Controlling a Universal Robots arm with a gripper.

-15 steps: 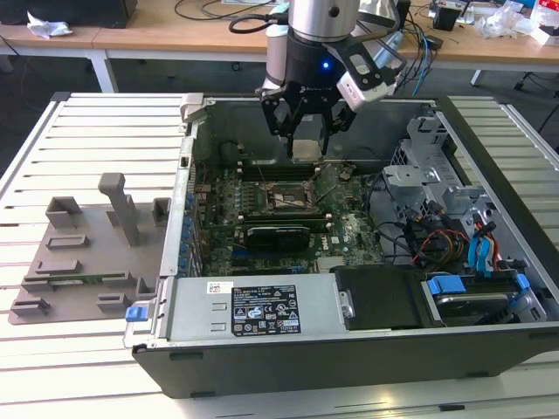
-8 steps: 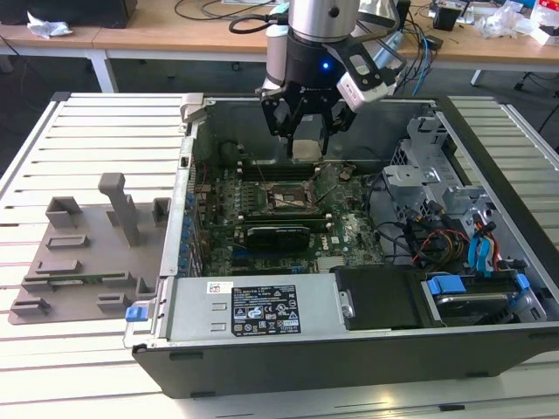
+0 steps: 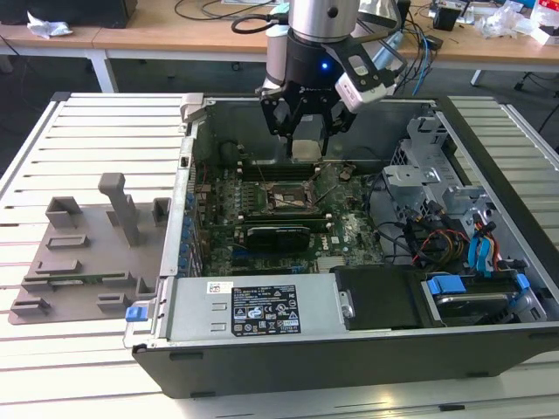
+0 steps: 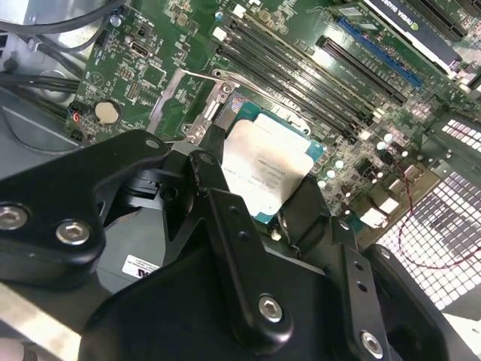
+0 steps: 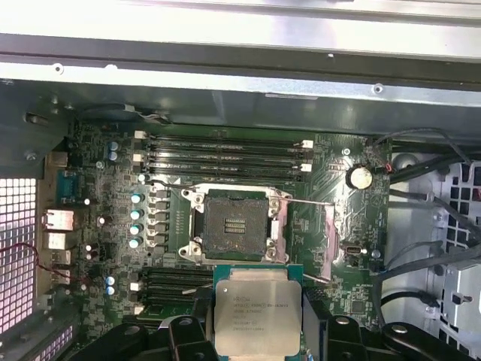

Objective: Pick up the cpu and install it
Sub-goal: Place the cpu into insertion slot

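The cpu (image 3: 304, 147) is a flat square chip with a pale silvery top. It hangs inside the open computer case, and my gripper (image 3: 304, 140) is shut on its two opposite edges. In both wrist views the cpu (image 5: 252, 312) (image 4: 267, 165) sits between the black fingers (image 4: 214, 199). The dark square socket (image 5: 235, 226) lies uncovered on the green motherboard, its frame swung aside, just beyond the chip's edge in the first wrist view. In the exterior view the socket (image 3: 293, 197) is below the held chip, which is well above the board and not touching it.
The case walls (image 3: 188, 188) ring the motherboard. Memory slots (image 5: 225, 154) run behind the socket, and a long black card (image 3: 278, 234) lies in front of it. A drive cage with cables (image 3: 437, 196) fills the exterior view's right. A grey fixture plate (image 3: 87, 253) sits outside at the left.
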